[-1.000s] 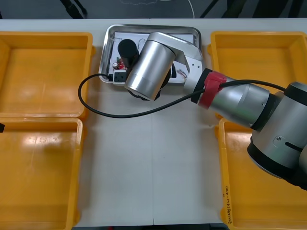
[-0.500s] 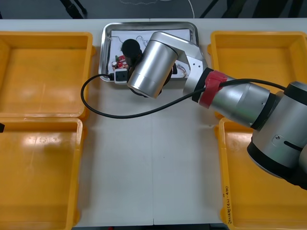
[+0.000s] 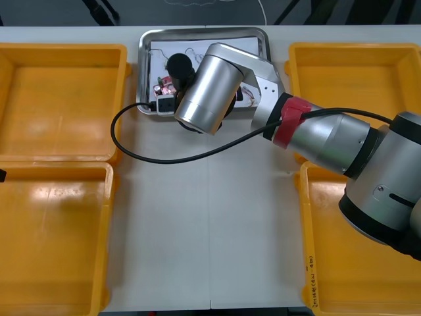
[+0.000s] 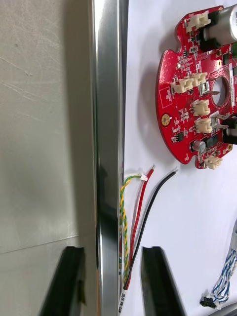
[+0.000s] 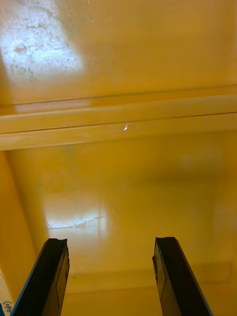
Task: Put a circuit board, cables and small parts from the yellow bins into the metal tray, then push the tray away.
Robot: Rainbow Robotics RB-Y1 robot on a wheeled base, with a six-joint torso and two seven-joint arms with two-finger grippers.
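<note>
The metal tray (image 3: 197,31) lies at the table's far edge, white inside. In it are a round red circuit board (image 4: 197,94), a red and yellow cable (image 4: 129,217), a black cable (image 4: 153,207) and a blue and white cable (image 4: 224,276). My right gripper (image 4: 112,249) straddles the tray's shiny rim (image 4: 106,123), one finger outside, one inside, partly open around it. From the front, the right arm's silver wrist (image 3: 207,89) covers the tray's near side, with the board (image 3: 164,83) peeking out beside it. My left gripper (image 5: 111,242) hangs open over a yellow bin floor (image 5: 118,187).
Two yellow bins (image 3: 62,92) (image 3: 52,237) stand at the left and two (image 3: 355,72) (image 3: 355,263) at the right. The arm's own black hose (image 3: 131,148) loops over the table between the left bins and the tray.
The tray has slid a little farther away and slightly left, with the right wrist following it. The left arm has not moved.
</note>
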